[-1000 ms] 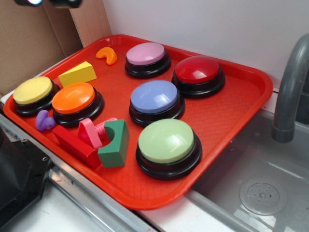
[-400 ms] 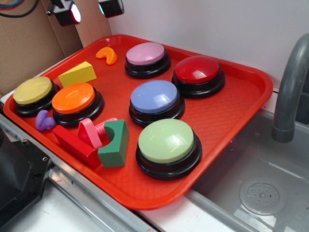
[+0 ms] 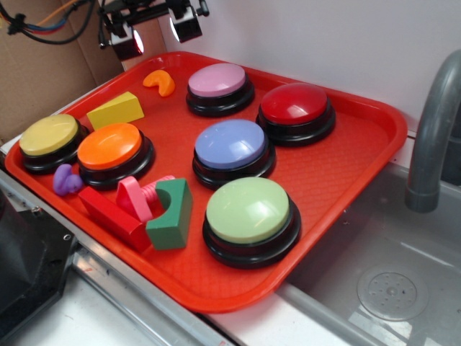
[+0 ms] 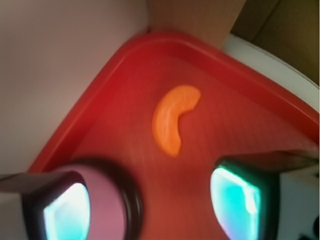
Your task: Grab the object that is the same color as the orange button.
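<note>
Orange crescent piece (image 3: 159, 81) lies flat on the red tray (image 3: 346, 180), in the tray's far left corner, apart from everything else. Wrist view: same piece (image 4: 173, 118), glossy, curved, alone on bare tray floor near the rounded rim.

Pincer (image 3: 156, 29) hangs above that corner, over the tray's back edge, clear of the piece and not touching it. Its fingers (image 3: 186, 25) stand spread, with a wide gap between them (wrist view shows one at each lower corner, the piece in the open space ahead); nothing is held.

Orange button (image 3: 110, 146) sits near the tray's left edge, black base, dome up. Yellow button (image 3: 48, 135) just beside it on the left. Yellow wedge block (image 3: 115, 110) lies between the orange button and the crescent piece. Small purple piece (image 3: 66, 180) touches or nearly touches the orange button's near side; cannot tell which.

Pink button (image 3: 217, 81) is the crescent's nearest neighbour to the right.
</note>
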You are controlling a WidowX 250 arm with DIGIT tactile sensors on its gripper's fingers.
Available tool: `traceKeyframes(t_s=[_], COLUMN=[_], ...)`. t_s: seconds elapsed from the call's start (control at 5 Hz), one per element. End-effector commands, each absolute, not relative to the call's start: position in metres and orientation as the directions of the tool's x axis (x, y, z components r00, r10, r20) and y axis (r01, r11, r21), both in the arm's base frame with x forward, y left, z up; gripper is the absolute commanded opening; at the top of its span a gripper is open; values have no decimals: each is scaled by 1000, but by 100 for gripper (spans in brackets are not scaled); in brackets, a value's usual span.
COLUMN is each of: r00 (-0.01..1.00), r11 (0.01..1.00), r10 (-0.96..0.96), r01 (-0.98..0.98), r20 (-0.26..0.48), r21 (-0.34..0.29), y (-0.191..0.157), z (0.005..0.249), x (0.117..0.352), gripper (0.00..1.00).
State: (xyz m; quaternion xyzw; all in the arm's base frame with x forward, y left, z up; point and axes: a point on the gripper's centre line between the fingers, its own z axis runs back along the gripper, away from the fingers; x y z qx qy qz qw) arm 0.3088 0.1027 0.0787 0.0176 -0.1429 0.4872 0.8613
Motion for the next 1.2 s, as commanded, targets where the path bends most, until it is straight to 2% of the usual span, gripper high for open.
traceKeyframes(t_s=[0.0, 0.2, 0.4, 0.6, 0.8, 1.0], r00=[366, 342, 329, 298, 300, 307], r11=[435, 400, 370, 336, 339, 340], r10=[860, 874, 899, 920, 925, 930], r01=[-891, -910, -924, -934, -929, -927], r20=[356, 346, 290, 254, 235, 202], r21=[-133, -110, -97, -123, -148, -159], y=[139, 146, 149, 146, 147, 147], z=[62, 51, 39, 36, 34, 33], x=[322, 321, 319, 314, 311, 309], gripper=[100, 100, 100, 100, 8, 0])
